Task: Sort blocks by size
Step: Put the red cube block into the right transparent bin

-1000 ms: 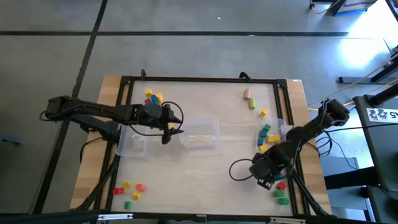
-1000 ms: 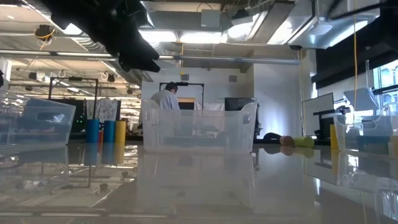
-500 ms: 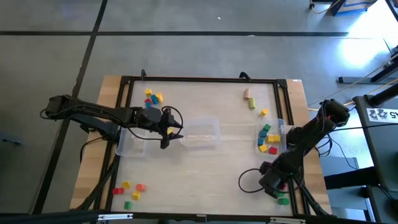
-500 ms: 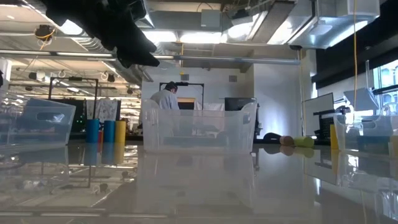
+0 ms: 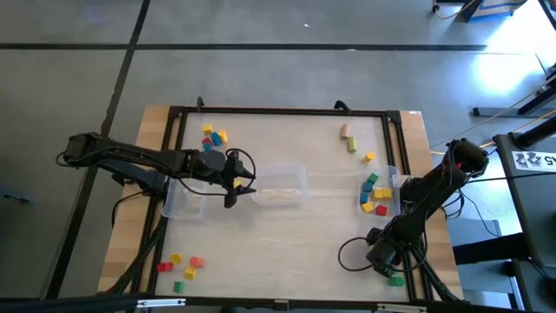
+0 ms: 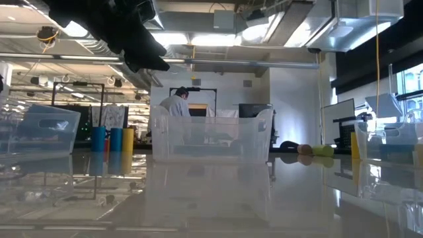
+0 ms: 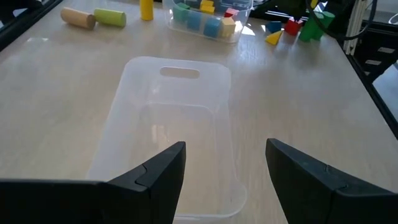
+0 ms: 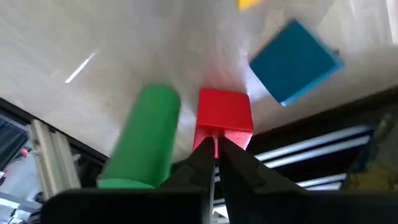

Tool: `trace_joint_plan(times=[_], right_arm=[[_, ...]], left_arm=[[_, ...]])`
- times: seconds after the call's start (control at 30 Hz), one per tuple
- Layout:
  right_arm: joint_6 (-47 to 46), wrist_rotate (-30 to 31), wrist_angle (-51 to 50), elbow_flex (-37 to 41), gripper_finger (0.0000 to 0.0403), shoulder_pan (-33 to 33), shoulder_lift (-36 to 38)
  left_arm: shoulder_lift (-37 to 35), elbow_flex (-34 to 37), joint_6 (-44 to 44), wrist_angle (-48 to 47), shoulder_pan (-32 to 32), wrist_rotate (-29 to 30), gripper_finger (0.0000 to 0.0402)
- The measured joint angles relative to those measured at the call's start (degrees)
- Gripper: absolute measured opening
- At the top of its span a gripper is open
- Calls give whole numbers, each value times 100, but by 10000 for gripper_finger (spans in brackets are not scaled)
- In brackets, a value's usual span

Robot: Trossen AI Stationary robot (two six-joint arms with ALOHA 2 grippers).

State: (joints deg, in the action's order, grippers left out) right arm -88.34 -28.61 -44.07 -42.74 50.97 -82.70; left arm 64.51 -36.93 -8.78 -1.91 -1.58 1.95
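- Right gripper [image 8: 216, 146] low at the table's near right corner, fingers pressed together, tips meeting at the edge of a red block [image 8: 225, 115]; no clear pinch on it, block sits on the table.
- Left gripper [image 7: 225, 163] spread wide, nothing between the fingers, hovering at the end of the middle clear bin [image 7: 175, 118]; in the high view it is left of table centre [image 5: 233, 180].
- Table [image 5: 287, 235] light wood, black frame around it.
- Second clear bin [image 5: 184, 202] under the left arm, third clear bin [image 5: 379, 193] at the right edge with blue, yellow, red and green blocks inside.
- Green cylinder [image 8: 144, 138] just beside the red block, blue cube [image 8: 295, 61] near it, apart.
- Loose block groups: far left [image 5: 214, 136], near left [image 5: 181, 266], far right tan and green cylinders [image 5: 348, 136].
- Low view: person [image 6: 176, 104] in the room behind.
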Motion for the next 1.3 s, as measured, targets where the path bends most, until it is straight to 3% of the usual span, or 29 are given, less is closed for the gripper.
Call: trace_joint_plan(times=[0.23, 0.53, 0.83, 1.17, 1.3], right_arm=[[-33, -46, 5, 11, 23, 45, 0], [18, 553, 102, -10, 23, 45, 22], [11, 1250, 722, -11, 23, 39, 20], [100, 2636, 1113, -6, 23, 39, 10], [136, 2613, 1264, 2, 24, 34, 34]], left_arm=[[0, 0, 45, 1, 0, 5, 219], [2, 0, 82, 0, 0, 20, 219], [1, 0, 125, 2, 2, 22, 219], [0, 0, 62, 94, 2, 22, 219], [0, 0, 23, 95, 0, 22, 219]])
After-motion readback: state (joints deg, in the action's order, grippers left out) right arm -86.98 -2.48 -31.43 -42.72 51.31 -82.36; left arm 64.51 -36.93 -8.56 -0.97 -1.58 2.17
